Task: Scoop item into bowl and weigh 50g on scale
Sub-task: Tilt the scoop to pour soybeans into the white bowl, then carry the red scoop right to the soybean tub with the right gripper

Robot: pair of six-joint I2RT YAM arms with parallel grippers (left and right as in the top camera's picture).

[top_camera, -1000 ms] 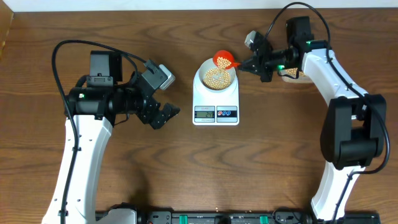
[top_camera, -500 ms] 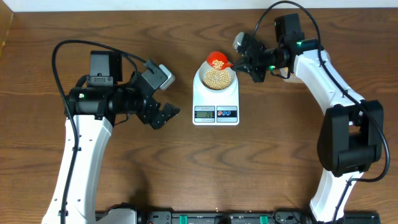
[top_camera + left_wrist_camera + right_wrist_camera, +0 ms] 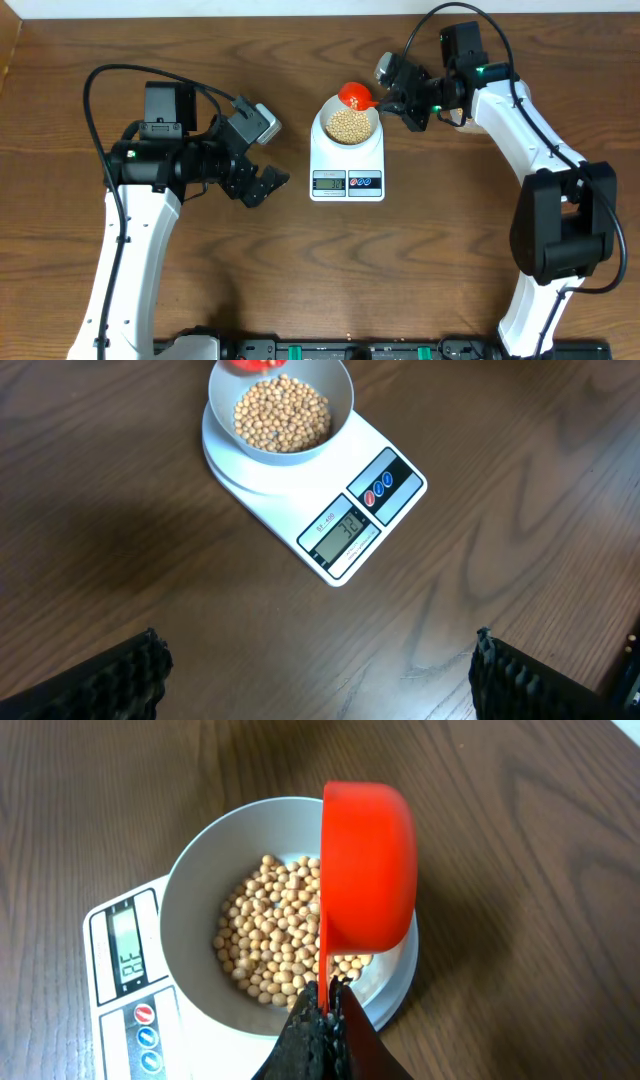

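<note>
The pale bowl [image 3: 347,122] sits on the white scale [image 3: 347,180] and holds many tan beans [image 3: 346,124]. My right gripper [image 3: 392,102] is shut on the handle of a red scoop [image 3: 354,95], held tipped on its side over the bowl's far rim. In the right wrist view the scoop [image 3: 365,860] hangs above the beans [image 3: 280,945] in the bowl [image 3: 195,880], fingers [image 3: 327,1005] clamped on its handle; the scale [image 3: 135,1020] lies at left. My left gripper [image 3: 262,185] is open and empty, left of the scale. The left wrist view shows the bowl [image 3: 281,408] and the scale [image 3: 345,530], whose display reads 32.
A tub with beans [image 3: 462,117] is mostly hidden behind my right arm at the back right. Dark wooden table [image 3: 330,270] all around. Black fixtures run along the front edge [image 3: 330,350].
My right gripper tipped the scoop further over the bowl. The left arm has not moved.
</note>
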